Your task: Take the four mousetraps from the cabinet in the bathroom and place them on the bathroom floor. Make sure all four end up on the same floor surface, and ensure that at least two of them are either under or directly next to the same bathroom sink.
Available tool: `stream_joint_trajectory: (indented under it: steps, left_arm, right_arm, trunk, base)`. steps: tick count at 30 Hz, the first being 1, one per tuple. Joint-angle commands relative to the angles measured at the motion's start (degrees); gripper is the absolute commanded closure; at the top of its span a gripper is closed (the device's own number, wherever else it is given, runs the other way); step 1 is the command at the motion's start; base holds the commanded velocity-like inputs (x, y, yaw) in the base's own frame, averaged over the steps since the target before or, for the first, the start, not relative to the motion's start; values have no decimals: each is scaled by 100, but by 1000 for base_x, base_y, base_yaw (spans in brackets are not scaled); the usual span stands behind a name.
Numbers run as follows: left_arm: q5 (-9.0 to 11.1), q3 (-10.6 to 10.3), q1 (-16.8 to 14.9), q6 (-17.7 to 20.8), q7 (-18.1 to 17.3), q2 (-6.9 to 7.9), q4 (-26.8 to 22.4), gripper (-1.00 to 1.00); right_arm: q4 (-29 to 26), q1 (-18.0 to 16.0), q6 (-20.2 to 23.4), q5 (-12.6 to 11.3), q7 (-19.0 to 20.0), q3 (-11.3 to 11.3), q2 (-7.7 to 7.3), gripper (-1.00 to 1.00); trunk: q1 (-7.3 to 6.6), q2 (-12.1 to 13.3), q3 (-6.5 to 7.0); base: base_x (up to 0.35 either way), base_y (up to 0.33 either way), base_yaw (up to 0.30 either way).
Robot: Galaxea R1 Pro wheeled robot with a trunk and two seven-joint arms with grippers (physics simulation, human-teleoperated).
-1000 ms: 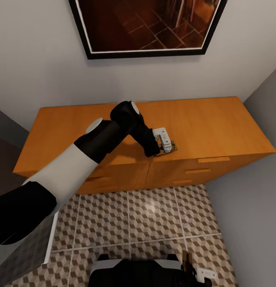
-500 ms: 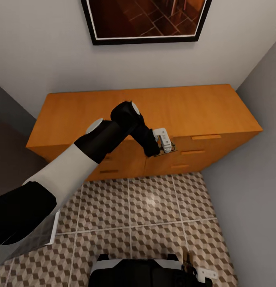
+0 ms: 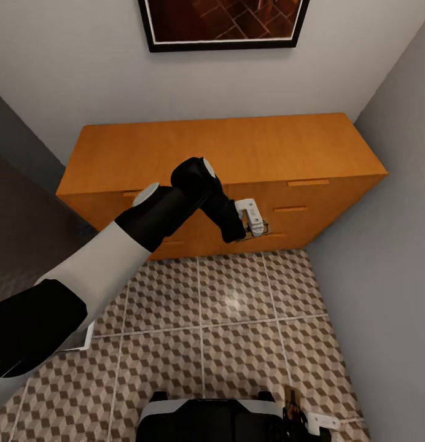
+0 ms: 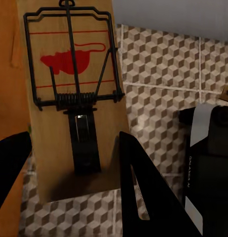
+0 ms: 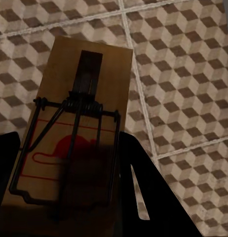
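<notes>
mousetrap (image 4: 74, 98) red mouse print, no lettering

Mousetrap (image 4: 77, 106): tan wooden board with a dark wire frame, a coiled spring across its middle and a red mouse print, held between the two dark fingers (image 4: 143, 190) of the left gripper (image 4: 74, 190), which are closed against its near end. Cabinet (image 4: 8, 74): an orange-brown wooden face running along one side of the board. Bathroom floor (image 4: 158, 64): cube-patterned tiles with pale grout beyond the trap, with part of the robot's dark and white base (image 4: 210, 143) over them.
</notes>
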Motion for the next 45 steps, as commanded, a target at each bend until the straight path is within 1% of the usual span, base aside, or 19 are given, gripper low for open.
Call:
stream_joint_trajectory:
  steps: [1,5,9,11,12,14,18,20,22,23,24,26,27,29,31,34,35,42,45]
  left_arm:
    - [-54,-16,-2,51,-55,-2,4,100]
    - [-50,-359,218,48,-47,1,119,100]
    - [-72,-934,1137,21,101,2,196,100]
    - [-70,-1144,1700,-4,500,4,222,100]
    - [-43,-1243,2214,-108,1124,21,343,100]
    - [-18,-1283,2692,-392,1782,49,621,100]
    - [95,-1240,3065,-694,2279,153,1143,100]
    - [293,-1035,3182,-804,2578,238,1492,100]
    - [619,-586,3271,-1146,3051,335,1891,100]
    - [839,-290,3301,-1450,3337,395,2128,100]
    - [1236,195,3327,-2010,3762,482,2561,100]
    - [1766,754,3343,-2810,4238,570,3254,100]
    - [1976,971,3347,-3184,4427,618,3593,100]
    - [2201,1204,3350,-3703,4656,706,4053,100]
    - [2384,1364,3354,-4306,4922,799,4641,100]
    - [2705,1446,3384,-5069,5469,826,5582,100]
    - [3031,1463,3510,-5525,5876,822,5992,100]
    - [4070,1478,4339,-6909,6591,833,6285,100]
    - [4316,1478,4737,-7655,7113,838,6306,100]
  right_arm:
    - [1,-2,-9,-19,-35,49,2,100]
    - [2,-2,5,-18,-35,51,10,100]
    - [-5,-2,8,-17,-36,50,10,100]
    - [-6,-2,9,-17,-36,50,8,100]
    - [-6,-2,9,-17,-30,50,7,100]
    - [-10,-2,-2,-17,-27,49,2,100]
    - [-19,-2,-25,-3,-26,55,-3,100]
    - [-26,-2,-35,11,-21,61,-31,100]
    - [-32,-2,-40,73,-19,65,-98,100]
    - [-36,-2,-42,120,-12,69,-130,100]
    - [-42,-2,-41,204,15,72,-162,100]
    - [-53,-2,-38,275,44,69,-206,100]
    - [-67,-2,-37,293,50,68,-244,100]
    - [-140,-2,-30,309,56,65,-312,100]
    - [-303,-2,-9,319,59,63,-408,100]
    - [-592,-2,16,324,66,65,-545,100]
    - [-736,-2,84,329,73,64,-628,100]
    - [-1042,-2,252,461,188,67,-686,100]
    - [-1060,-2,256,607,433,67,-686,100]
  trunk:
    - [-1,-9,-7]
    - [-1,-9,-7]
    - [-1,-9,-7]
    - [-1,-9,-7]
    - [-1,-9,-7]
    - [-1,-9,-7]
    - [-1,-9,-7]
    - [-1,-9,-7]
    - [-1,-9,-7]
    - [-1,-9,-7]
    - [-1,-9,-7]
    - [-1,-9,-7]
    - [-1,-9,-7]
    - [-1,-9,-7]
    - [-1,-9,-7]
    - [-1,-9,-7]
    - [-1,-9,-7]
    - [-1,-9,-7]
    - [-1,-9,-7]
  base:
    - [-335,0,0]
    - [-334,0,0]
    - [-214,0,0]
    - [-58,0,0]
    - [-18,0,0]
    - [-9,0,0]
    - [-2,0,0]
    - [0,0,0]
    - [0,0,0]
    - [0,0,0]
    - [0,0,0]
    - [0,0,0]
    - [0,0,0]
    - [0,0,0]
    - [0,0,0]
    - [0,0,0]
    - [0,0,0]
    - [0,0,0]
    - [0,0,0]
